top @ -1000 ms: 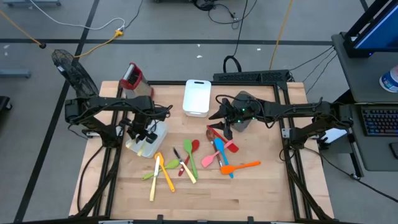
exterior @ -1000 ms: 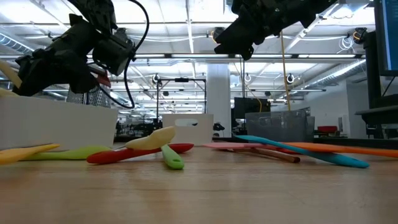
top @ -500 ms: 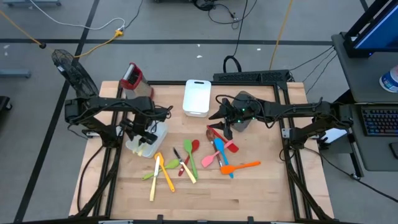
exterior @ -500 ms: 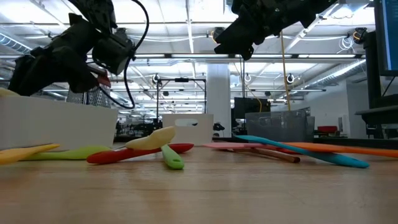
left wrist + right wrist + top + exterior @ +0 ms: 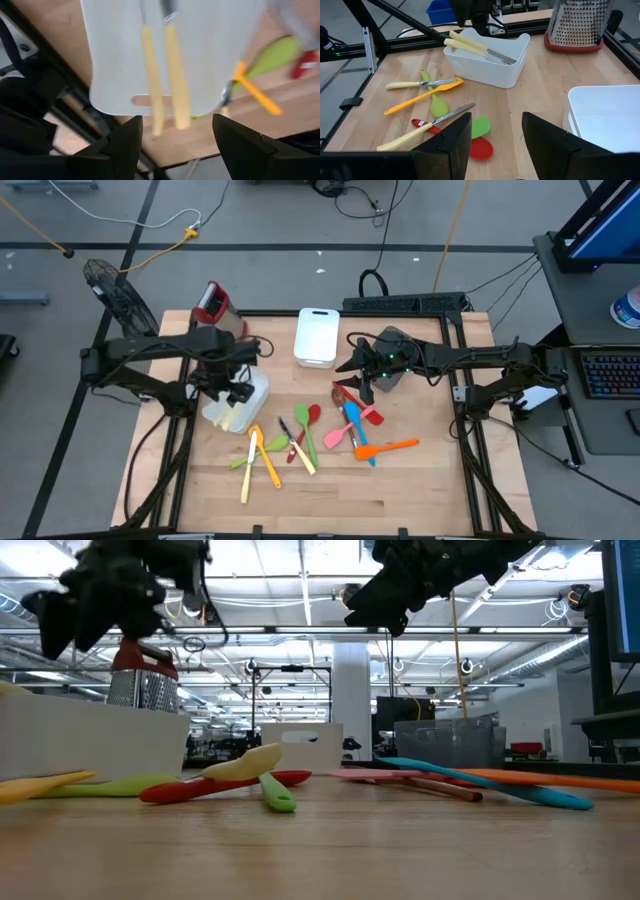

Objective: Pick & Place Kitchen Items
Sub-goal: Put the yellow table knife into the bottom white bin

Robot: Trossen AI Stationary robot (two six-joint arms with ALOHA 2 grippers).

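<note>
We see the left gripper (image 5: 236,392), jaws apart, above the bin (image 5: 232,416) holding two knives (image 5: 165,65); right gripper (image 5: 492,145) jaws apart above the worktop (image 5: 330,490).

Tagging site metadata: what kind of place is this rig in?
Probably an open-plan robotics lab or industrial hall: exposed ceiling with light strips, cables taped on the grey floor, and a desk with a keyboard beside the wooden table.

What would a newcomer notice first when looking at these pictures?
Probably the bright scatter of utensils in the middle of the wooden table. Next, the white bin under the left gripper, with two pale-yellow-handled pieces of cutlery lying in it. The right gripper hovers open above the red and blue pieces.
</note>
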